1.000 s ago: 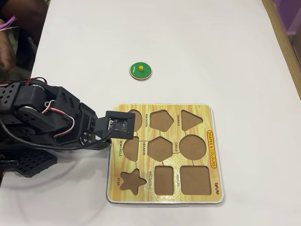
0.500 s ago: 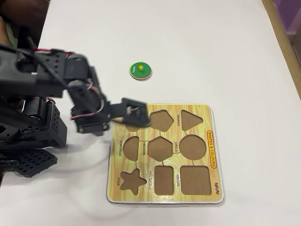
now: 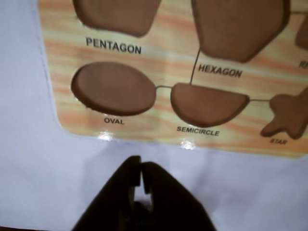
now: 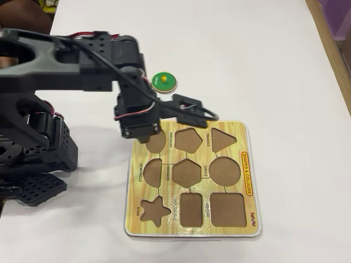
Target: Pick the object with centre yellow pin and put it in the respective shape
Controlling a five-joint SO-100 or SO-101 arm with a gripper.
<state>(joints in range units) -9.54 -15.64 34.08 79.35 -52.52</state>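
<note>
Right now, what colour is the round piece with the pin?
Green round piece, yellow pin; overhead view.

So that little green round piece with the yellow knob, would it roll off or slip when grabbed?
Probably not roll: the green disc lies flat on the table. It looks stiff and light, like the puzzle board. The small yellow knob might slip from the claw.

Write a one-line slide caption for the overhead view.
Closed gripper hovers between green round piece and empty shape board.
</note>
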